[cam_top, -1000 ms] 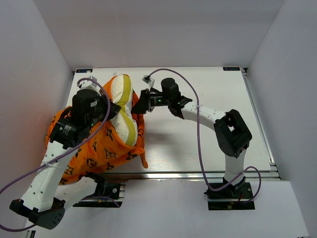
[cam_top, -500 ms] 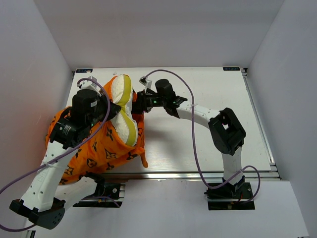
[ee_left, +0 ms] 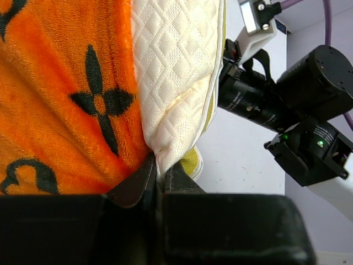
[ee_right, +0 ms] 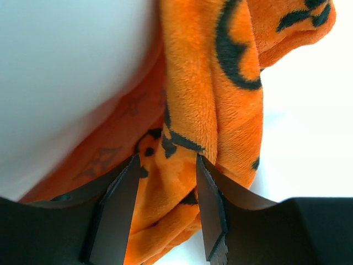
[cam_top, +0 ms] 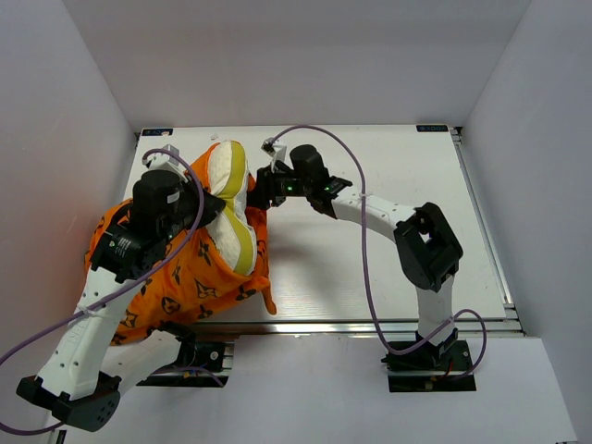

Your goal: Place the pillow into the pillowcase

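Observation:
The cream-white pillow stands on edge at the table's left, yellow band up, its lower part inside the orange monogram pillowcase. My left gripper is shut on the middle of the pillow's quilted side, pinched at the left gripper's tips, with the pillowcase's plush pressed against its left side. My right gripper reaches in from the right. Its fingers are closing on a thick fold of the pillowcase edge. A blurred white surface fills that view's upper left.
The right arm's wrist and camera sit close to the pillow's right side. White enclosure walls ring the table. A metal rail runs along the front edge. Purple cables loop over both arms.
The right arm has slid left to the pillow and its jaws have narrowed onto the pillowcase fold. The left arm has barely shifted, still pinching the pillow.

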Tool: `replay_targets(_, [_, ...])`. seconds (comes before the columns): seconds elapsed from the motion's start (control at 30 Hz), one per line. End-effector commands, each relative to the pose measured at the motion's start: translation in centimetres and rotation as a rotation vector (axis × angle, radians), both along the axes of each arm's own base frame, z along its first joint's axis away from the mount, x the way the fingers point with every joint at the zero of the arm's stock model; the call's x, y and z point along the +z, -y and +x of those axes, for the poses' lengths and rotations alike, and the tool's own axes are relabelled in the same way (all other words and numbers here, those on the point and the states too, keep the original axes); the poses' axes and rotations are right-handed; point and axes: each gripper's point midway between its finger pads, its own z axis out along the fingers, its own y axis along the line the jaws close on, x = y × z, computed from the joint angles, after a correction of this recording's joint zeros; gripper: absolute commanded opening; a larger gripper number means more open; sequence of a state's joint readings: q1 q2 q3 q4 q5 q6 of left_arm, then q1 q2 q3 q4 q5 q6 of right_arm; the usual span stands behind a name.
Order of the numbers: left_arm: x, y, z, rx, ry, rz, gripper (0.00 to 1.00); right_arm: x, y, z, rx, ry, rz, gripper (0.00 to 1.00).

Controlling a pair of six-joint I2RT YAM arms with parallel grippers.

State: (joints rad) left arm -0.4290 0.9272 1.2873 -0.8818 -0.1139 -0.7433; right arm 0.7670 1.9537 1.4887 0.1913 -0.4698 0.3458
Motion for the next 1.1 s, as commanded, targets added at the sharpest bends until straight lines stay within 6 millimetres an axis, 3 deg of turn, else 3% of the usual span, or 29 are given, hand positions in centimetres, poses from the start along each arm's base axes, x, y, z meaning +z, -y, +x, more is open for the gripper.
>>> replay_targets(0.0, [4.7, 0.5, 0.3, 0.001, 0.152, -0.116, 0.00, 0.9, -0.8, 1.1, -0.009, 0.051, 0.004, 0.51])
replay_targets(0.37, [4.8, 0.7, 0.3, -0.003, 0.155, -0.130, 0.00, -0.5, -2.0, 1.5, 0.001, 0.037, -0.010, 0.47])
replay_targets(0.43, [4.8, 0.8, 0.3, -0.003, 0.157, -0.134, 0.00, 0.3, -2.3, 1.6, 0.002, 0.035, 0.006, 0.47])
replay_targets(0.5, [4.8, 0.7, 0.3, -0.002, 0.155, -0.132, 0.00, 1.0, -2.4, 1.6, -0.001, 0.043, 0.021, 0.38])
replay_targets(0.53, [4.8, 0.6, 0.2, 0.002, 0.158, -0.131, 0.00, 1.3, -2.4, 1.5, -0.002, 0.049, 0.029, 0.22])
replay_targets(0.6, [4.6, 0.4, 0.1, 0.008, 0.151, -0.126, 0.00, 2.5, -2.0, 1.6, -0.010, 0.074, 0.046, 0.12])
replay_targets(0.63, [4.5, 0.2, 0.0, 0.016, 0.148, -0.122, 0.00, 2.2, -1.6, 1.4, -0.010, 0.071, 0.040, 0.03])
replay_targets(0.67, [4.0, 0.1, 0.0, 0.022, 0.135, -0.114, 0.00, 3.6, -0.7, 1.5, -0.020, 0.087, 0.057, 0.00])
replay_targets(0.73, [3.6, -0.3, -0.1, 0.037, 0.129, -0.102, 0.00, 3.7, 0.6, 1.3, -0.018, 0.078, 0.064, 0.00])
replay_targets(0.77, [2.9, -0.4, -0.2, 0.043, 0.114, -0.092, 0.00, 5.0, 1.9, 1.8, -0.033, 0.089, 0.082, 0.00])
replay_targets(0.87, [1.5, -0.6, 0.1, 0.049, 0.095, -0.067, 0.00, 6.2, 4.5, 2.0, -0.023, 0.067, 0.103, 0.00])
replay_targets(0.97, [-1.4, -0.2, 0.9, 0.039, 0.042, -0.026, 0.00, 7.1, 6.4, 1.9, -0.011, 0.068, 0.120, 0.00])
replay_targets(1.07, [-2.4, 0.2, 1.8, 0.027, 0.040, 0.000, 0.00, 7.7, 7.8, 2.0, -0.018, 0.056, 0.139, 0.00])
